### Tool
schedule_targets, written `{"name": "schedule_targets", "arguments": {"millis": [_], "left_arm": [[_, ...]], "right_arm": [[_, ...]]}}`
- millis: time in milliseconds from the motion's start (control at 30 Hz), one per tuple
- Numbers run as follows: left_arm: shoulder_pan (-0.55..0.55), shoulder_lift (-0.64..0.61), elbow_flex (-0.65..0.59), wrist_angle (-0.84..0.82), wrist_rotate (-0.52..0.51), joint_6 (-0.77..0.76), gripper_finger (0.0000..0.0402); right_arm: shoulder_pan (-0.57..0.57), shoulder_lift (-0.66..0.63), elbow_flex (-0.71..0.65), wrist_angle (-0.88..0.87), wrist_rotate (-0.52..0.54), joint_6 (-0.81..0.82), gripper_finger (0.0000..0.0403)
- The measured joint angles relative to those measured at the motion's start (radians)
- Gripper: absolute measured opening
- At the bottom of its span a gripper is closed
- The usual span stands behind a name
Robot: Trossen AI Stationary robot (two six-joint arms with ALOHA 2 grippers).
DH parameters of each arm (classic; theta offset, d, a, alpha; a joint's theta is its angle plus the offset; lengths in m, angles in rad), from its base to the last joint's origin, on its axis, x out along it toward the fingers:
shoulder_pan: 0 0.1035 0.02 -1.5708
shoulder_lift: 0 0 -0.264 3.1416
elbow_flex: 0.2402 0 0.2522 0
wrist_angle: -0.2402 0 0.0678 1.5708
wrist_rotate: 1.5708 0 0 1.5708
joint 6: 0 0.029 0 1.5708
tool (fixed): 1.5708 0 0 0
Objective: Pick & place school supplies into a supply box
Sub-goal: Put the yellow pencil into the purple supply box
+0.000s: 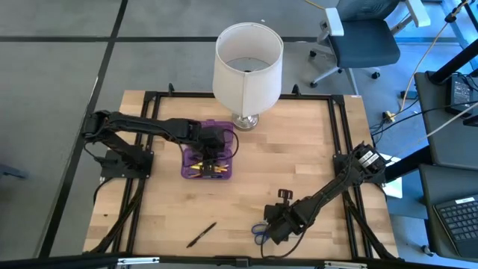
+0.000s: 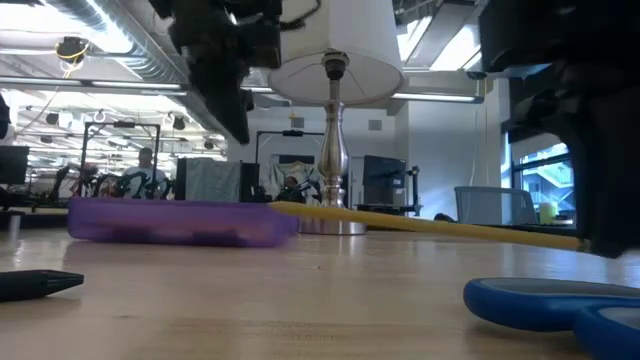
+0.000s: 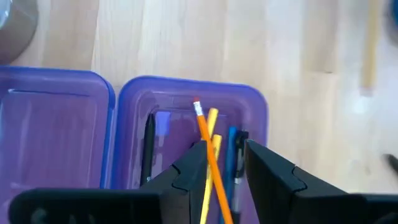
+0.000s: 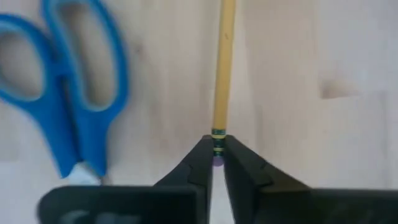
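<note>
The purple supply box [image 1: 208, 158] lies open left of the table's middle, with several pens and pencils [image 3: 211, 149] inside it. My left gripper [image 3: 225, 163] hangs open above the box, and an orange pencil shows below the gap between its fingers. Near the front right, my right gripper [image 4: 217, 154] is shut on a yellow pencil [image 2: 430, 226]. The blue-handled scissors [image 1: 260, 234] lie flat on the table beside that gripper. A black pen [image 1: 202, 235] lies near the front edge. My right gripper pinches the yellow pencil at its eraser end [image 4: 218, 134] between its two fingertips. The fingers come from above, pointing steeply down. In the low view the pencil [image 2: 430, 226] reaches out almost level from the gripper and looks clear of the table.
A lamp with a white shade [image 1: 248, 63] stands at the far middle, just behind the box. Bare wood stretches between the box and the scissors.
</note>
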Motion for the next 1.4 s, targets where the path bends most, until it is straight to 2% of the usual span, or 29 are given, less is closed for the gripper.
{"name": "schedule_targets", "arguments": {"millis": [167, 333, 433, 600, 767, 933, 1133, 1400], "left_arm": [[-0.004, -0.117, -0.014, 0.049, 0.013, 0.000, 0.0104], [-0.006, -0.290, -0.107, 0.182, 0.014, -0.022, 0.0102], [-0.012, -0.382, -0.210, 0.358, 0.013, -0.054, 0.0102], [-0.052, -0.457, -0.455, 0.822, 0.078, -0.030, 0.0106], [-0.094, -0.428, -0.663, 1.309, 0.074, 0.054, 0.0105], [-0.122, -0.349, -0.737, 1.572, 0.066, 0.184, 0.0104], [-0.159, -0.229, -0.690, 1.708, 0.066, 0.225, 0.0131], [-0.181, -0.191, -0.632, 1.725, 0.065, 0.223, 0.0164]], "right_arm": [[0.024, -0.037, 0.001, -0.076, 0.090, 0.083, 0.0033], [0.067, -0.113, 0.002, -0.154, 0.251, 0.135, 0.0038], [0.074, -0.163, 0.003, -0.158, 0.333, 0.119, 0.0040], [0.072, -0.221, 0.003, -0.108, 0.506, 0.016, 0.0041], [0.045, -0.246, 0.003, 0.012, 0.651, -0.091, 0.0041], [-0.005, -0.246, 0.003, 0.201, 0.746, -0.244, 0.0041], [-0.100, -0.239, 0.004, 0.454, 0.708, -0.469, 0.0042], [-0.194, -0.238, 0.004, 0.520, 0.551, -0.512, 0.0042]]}}
